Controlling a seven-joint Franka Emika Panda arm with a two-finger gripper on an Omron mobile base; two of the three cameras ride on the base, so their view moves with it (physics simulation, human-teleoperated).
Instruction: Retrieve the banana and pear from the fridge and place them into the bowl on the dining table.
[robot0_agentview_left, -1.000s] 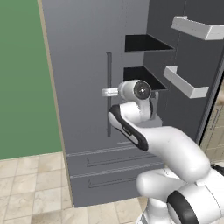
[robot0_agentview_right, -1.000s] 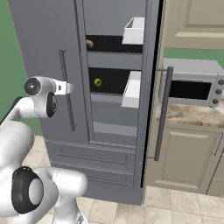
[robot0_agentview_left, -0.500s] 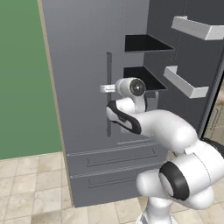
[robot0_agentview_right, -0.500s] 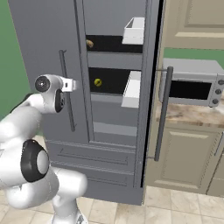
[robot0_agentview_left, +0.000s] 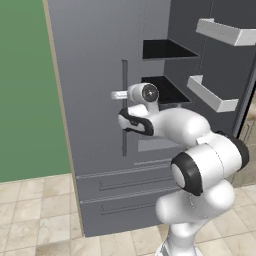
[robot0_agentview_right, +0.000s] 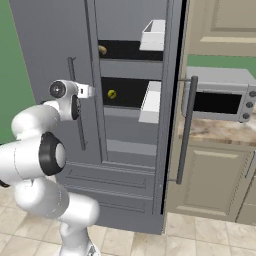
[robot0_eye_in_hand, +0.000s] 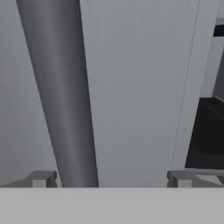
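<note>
Off-centre between your wide-apart gripper (robot0_eye_in_hand: 109, 179) tips sits the left door handle (robot0_eye_in_hand: 65, 100) of the fridge (robot0_agentview_left: 95, 75), nothing clamped. Banana (robot0_agentview_right: 102, 49) and pear (robot0_agentview_right: 112, 94) sit off past it, on the shelves. Close off-centre and you'll probably slip off.

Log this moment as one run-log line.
gripper: open, at left door handle, handle between fingertips | right door: open | banana: upper shelf | pear: lower shelf | nothing held
</note>
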